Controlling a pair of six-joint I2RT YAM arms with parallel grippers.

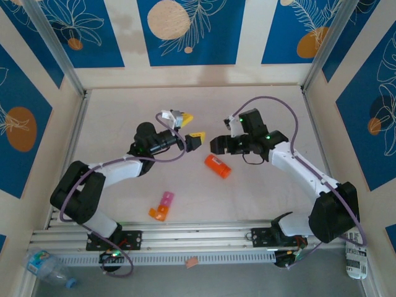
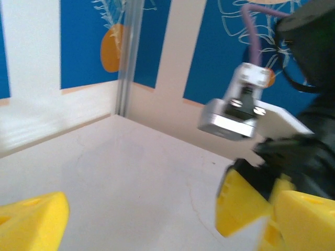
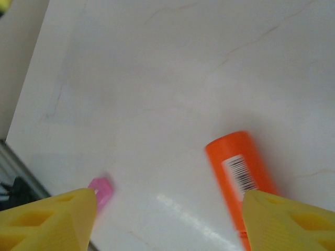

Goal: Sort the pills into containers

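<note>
Hovering over mid-table, both grippers face each other with nothing held. Left gripper (image 1: 190, 125): jaws spread as wide as they go, bare table (image 1: 260, 198) between them, pointing toward its partner. Right gripper (image 3: 167, 227): jaws apart too, nothing clamped. Orange pill bottle (image 1: 218, 166) lies on its side on the table just below the right gripper, barcode label up. In the right wrist view its lower end runs in beside one yellow fingertip (image 3: 285, 222); whether the two touch cannot be told. Containers (image 1: 161, 207), a strip of one orange and two pink cubes, rest on the table near the front rail (image 1: 204, 235), left of centre, well apart from both grippers and from the bottle. The pink end shows blurred at the lower edge of the right wrist view. Lids open or closed: too small to tell. Judgement: sorting proper not yet begun; the step in hand looks like getting hold of the bottle. Next move calls for the right gripper to drop square across the bottle's body and close gently, since a round bottle lying flat may roll. The bottle then has to travel to the strip, whose tiny compartments demand fine aim.
</note>
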